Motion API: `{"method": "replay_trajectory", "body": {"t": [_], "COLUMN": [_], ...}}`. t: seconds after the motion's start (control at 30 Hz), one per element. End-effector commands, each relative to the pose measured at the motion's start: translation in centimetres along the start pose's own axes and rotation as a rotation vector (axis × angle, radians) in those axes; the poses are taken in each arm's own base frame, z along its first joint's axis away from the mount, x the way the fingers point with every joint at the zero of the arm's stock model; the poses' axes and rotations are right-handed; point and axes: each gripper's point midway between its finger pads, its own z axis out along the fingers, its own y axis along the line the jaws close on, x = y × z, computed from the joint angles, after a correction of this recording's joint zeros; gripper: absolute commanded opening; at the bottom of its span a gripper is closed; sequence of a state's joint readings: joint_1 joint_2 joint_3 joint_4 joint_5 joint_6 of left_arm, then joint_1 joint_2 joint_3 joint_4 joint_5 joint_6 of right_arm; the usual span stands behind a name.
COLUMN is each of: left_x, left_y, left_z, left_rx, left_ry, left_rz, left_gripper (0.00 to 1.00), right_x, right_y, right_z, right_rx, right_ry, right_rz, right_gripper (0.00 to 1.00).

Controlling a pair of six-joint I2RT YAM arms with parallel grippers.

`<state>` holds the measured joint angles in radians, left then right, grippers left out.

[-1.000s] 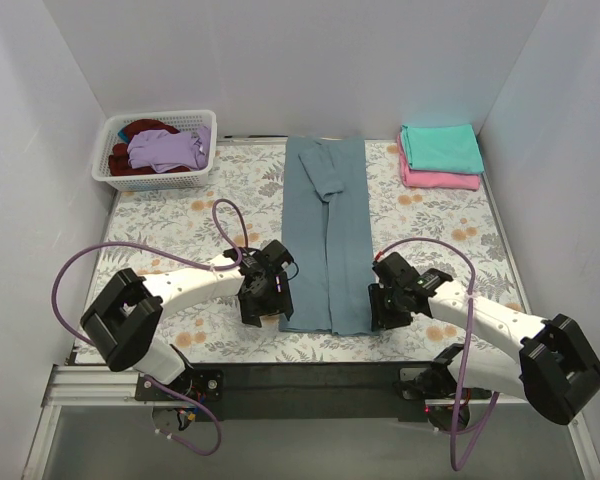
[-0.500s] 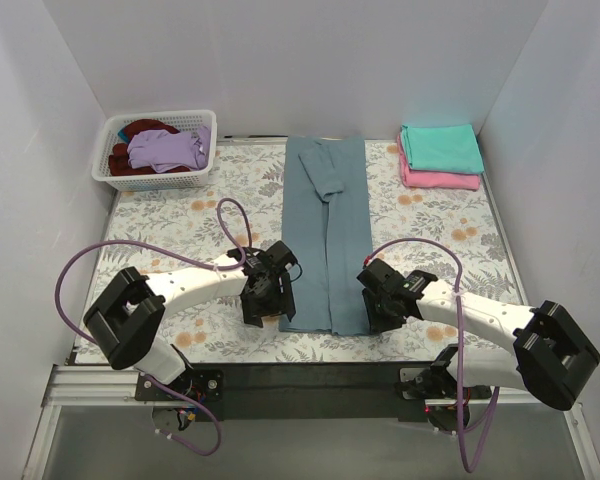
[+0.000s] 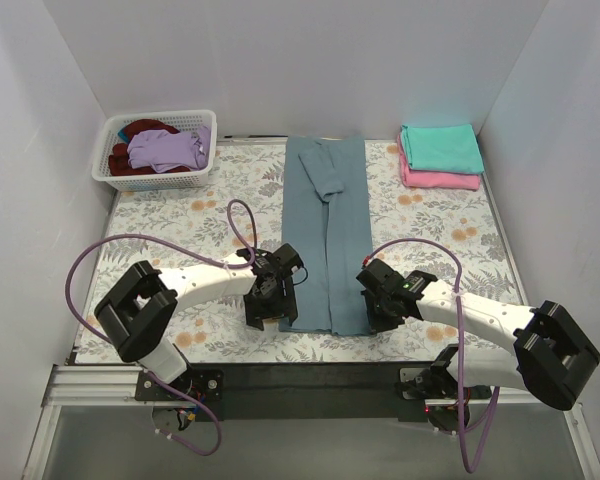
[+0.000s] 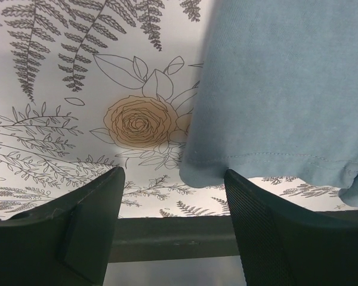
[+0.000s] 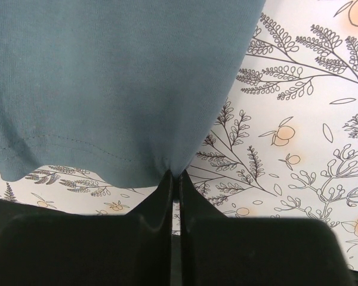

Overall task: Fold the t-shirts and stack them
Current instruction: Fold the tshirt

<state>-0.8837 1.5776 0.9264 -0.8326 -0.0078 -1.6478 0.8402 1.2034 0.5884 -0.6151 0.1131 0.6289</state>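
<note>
A slate blue-grey t-shirt (image 3: 328,230) lies folded into a long strip down the middle of the flowered table. My right gripper (image 3: 378,316) is shut on its near right hem corner (image 5: 173,167), the cloth pinched between the fingertips. My left gripper (image 3: 265,312) stands open at the near left hem corner (image 4: 206,170), one finger (image 4: 268,232) above the hem edge, the other (image 4: 77,226) over bare table. A teal t-shirt (image 3: 440,147) lies folded on a pink t-shirt (image 3: 435,179) at the back right. Lilac (image 3: 168,150) and dark red (image 3: 145,128) t-shirts are bunched in the basket.
A white lattice basket (image 3: 160,180) stands at the back left corner. White walls close in the table on three sides. The black rail (image 3: 310,385) of the table's near edge runs just on the near side of both grippers.
My right gripper slid left to the shirt's near right corner and shut on it. My left gripper moved slightly right toward the near left corner, staying open.
</note>
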Motion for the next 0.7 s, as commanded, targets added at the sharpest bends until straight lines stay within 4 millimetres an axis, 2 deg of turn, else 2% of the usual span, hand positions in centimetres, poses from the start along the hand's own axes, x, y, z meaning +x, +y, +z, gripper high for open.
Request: {"method": "replay_trajectory", "body": {"t": [0.0, 0.17, 0.3, 0.4, 0.6, 0.67], "left_x": [-0.5, -0.4, -0.3, 0.0, 0.7, 0.8], "left_y": [-1.0, -1.2, -1.3, -1.3, -1.0, -0.9], "left_z": [-0.7, -0.4, 0.0, 0.6, 2.2, 2.5], "left_rx": [0.017, 0.007, 0.0, -0.011, -0.037, -0.043], "left_ry": [-0.021, -0.016, -0.014, -0.002, 0.035, 0.038], "left_rz": [-0.003, 0.004, 0.004, 0.008, 0.016, 0.017], "left_gripper": [0.66, 0.61, 0.52, 0.51, 0.36, 0.34], "right_x": [2.3, 2.4, 2.4, 2.4, 2.4, 2.3], "right_y": [-2.2, -2.2, -2.2, -2.1, -2.1, -2.1], "right_z": [0.5, 0.6, 0.7, 0.7, 0.7, 0.6], "right_rx": [0.085, 0.083, 0.083, 0.079, 0.08, 0.077], "right_ry": [0.07, 0.076, 0.08, 0.075, 0.076, 0.073], "right_rz": [-0.022, -0.028, -0.03, -0.03, -0.033, -0.035], "right_gripper": [0.01, 0.01, 0.01, 0.01, 0.01, 0.01]}}
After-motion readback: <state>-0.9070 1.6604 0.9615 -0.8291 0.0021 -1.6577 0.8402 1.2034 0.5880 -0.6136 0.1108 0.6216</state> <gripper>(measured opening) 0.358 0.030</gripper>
